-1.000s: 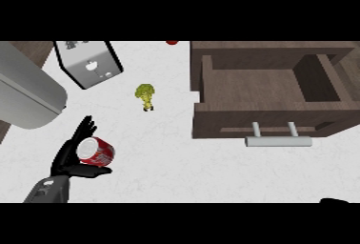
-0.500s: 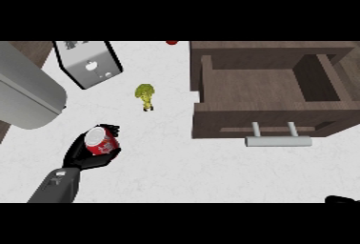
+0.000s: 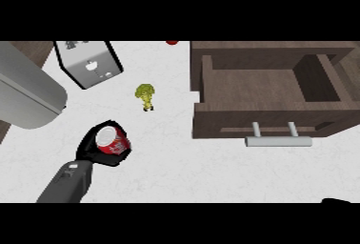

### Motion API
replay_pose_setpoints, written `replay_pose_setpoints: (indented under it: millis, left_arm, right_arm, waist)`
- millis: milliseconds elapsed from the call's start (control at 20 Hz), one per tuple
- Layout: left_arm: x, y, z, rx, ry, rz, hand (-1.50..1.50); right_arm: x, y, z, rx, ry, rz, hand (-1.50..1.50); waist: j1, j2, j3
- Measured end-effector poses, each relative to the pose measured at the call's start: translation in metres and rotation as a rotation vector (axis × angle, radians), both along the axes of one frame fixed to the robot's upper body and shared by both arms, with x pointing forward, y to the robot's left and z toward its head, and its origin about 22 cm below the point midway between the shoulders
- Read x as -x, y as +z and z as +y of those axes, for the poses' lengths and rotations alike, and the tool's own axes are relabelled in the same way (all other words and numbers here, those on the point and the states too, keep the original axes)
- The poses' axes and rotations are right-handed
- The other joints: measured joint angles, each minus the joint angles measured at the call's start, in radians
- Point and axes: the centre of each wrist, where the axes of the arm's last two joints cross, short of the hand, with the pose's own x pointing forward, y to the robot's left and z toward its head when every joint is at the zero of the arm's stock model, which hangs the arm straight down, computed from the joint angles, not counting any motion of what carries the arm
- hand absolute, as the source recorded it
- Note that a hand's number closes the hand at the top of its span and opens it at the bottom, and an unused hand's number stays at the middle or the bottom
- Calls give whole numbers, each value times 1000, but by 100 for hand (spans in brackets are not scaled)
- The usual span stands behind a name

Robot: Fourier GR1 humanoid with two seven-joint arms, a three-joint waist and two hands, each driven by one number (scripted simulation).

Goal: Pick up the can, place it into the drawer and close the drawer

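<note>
A: How many of each thing are seen on the white surface (image 3: 211,167)?

B: One can (image 3: 112,140) is counted, red with a silver top, at the lower left of the frame. It is enclosed by the left hand (image 3: 95,151), whose black fingers are curled round it. One drawer (image 3: 271,95) is seen at the upper right, pulled open, with dark brown walls and one pale bar handle (image 3: 278,141) on its front. The can is well apart from the drawer.

A: Is anything else counted?

B: One small yellow-green object (image 3: 145,95) is seen between the can and the drawer, nearer the top. One small red object (image 3: 172,42) is cut off by the upper edge. One grey boxy appliance (image 3: 88,63) is placed at the upper left, and one large rounded grey form (image 3: 25,95) is seen along the left edge.

A: Can any writing be read?

B: White markings are seen on the can's red side, but no words can be made out. Pale marks on the appliance cannot be read either.

A: And the right hand (image 3: 342,200)?

B: Only a dark sliver is shown at the lower right corner; whether its fingers are apart or together cannot be told.
</note>
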Motion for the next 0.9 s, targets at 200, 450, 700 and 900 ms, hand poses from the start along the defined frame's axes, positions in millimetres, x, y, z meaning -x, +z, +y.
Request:
replay_pose_setpoints:
  millis: [200, 450, 700, 900]
  left_arm:
    - [-20, 7, -37, 26, 142, -19, 150]
    - [-42, 25, -62, 60, 227, -56, 150]
    - [-67, 55, -85, 60, 200, -78, 150]
    - [-88, 89, -106, 25, 168, -118, 150]
  right_arm:
    - [0, 2, 1, 4, -2, -6, -150]
    - [-1, 6, 1, 15, -11, -8, -150]
    - [0, 8, -5, 19, -22, -17, -150]
    - [-2, 13, -7, 22, -34, -17, -150]
  waist:
    - [-4, 1, 0]
    - [-1, 0, 0]
    - [3, -3, 1]
    - [7, -5, 1]
